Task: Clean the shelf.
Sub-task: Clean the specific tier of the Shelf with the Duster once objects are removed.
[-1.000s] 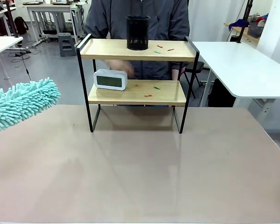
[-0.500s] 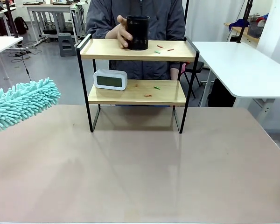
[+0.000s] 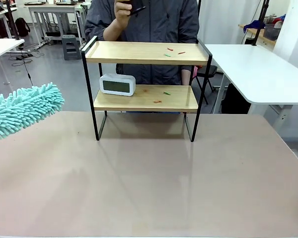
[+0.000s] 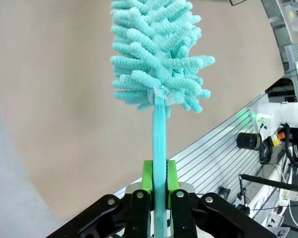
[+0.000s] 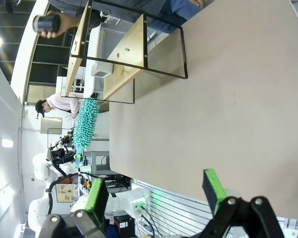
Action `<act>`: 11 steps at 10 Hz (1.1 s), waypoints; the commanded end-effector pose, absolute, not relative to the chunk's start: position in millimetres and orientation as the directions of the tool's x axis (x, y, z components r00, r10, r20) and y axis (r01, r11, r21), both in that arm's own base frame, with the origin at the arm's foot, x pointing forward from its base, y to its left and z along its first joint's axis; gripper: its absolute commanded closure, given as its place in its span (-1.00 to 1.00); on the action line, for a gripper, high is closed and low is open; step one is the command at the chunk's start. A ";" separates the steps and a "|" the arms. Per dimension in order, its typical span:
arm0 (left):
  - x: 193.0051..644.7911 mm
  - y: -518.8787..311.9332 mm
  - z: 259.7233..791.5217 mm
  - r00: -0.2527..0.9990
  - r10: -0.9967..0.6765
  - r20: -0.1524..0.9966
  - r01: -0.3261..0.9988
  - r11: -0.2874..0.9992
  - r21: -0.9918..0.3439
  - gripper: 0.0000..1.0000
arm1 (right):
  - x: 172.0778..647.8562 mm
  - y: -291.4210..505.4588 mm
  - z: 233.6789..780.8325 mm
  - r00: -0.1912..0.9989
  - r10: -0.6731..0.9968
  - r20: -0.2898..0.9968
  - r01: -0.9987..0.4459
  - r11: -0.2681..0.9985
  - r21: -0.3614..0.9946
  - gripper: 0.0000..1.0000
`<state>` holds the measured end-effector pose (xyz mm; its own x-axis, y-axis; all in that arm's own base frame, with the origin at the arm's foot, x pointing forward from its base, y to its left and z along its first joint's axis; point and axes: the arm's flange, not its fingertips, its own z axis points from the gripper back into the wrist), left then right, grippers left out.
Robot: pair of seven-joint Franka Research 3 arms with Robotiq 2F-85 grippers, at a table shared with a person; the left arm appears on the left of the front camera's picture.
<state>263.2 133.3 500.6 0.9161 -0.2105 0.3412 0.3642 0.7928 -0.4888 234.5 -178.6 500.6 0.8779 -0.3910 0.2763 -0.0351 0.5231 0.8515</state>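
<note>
The shelf [image 3: 145,53], two light wood boards in a black frame, stands at the table's far middle. Small red and green scraps [image 3: 173,50] lie on its top board, and more scraps [image 3: 161,96] on the lower board beside a white clock [image 3: 117,84]. Behind it, the person's hand holds a black cup [image 3: 131,5] lifted above the top board. My left gripper [image 4: 159,191] is shut on the handle of a teal fluffy duster [image 4: 158,54], whose head [image 3: 22,109] hangs at the table's left edge. My right gripper [image 5: 156,191] is open, over the bare table, far from the shelf [image 5: 124,49].
The tan table top [image 3: 149,178] spreads bare in front of the shelf. White tables [image 3: 253,69] stand to the right and far left. The person stands right behind the shelf.
The person's hand took hold of the black cup on the top board and lifted it off, up to chest height. The duster and both arms stayed still.
</note>
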 end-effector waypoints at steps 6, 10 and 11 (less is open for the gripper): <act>246.4 71.9 617.6 0.928 -0.098 0.358 0.225 0.916 -0.333 0.75 | 236.4 -178.5 501.9 0.873 -0.385 0.300 -0.064 0.519 0.852 -1.00; 282.8 -25.0 748.4 0.886 -0.198 0.420 0.317 0.919 -0.235 0.75 | 236.4 -178.5 501.9 0.873 -0.385 0.300 -0.064 0.519 0.852 -1.00; 286.4 -65.9 754.7 0.860 -0.261 0.438 0.378 0.902 -0.206 0.75 | 236.4 -178.5 501.9 0.873 -0.385 0.300 -0.064 0.519 0.852 -1.00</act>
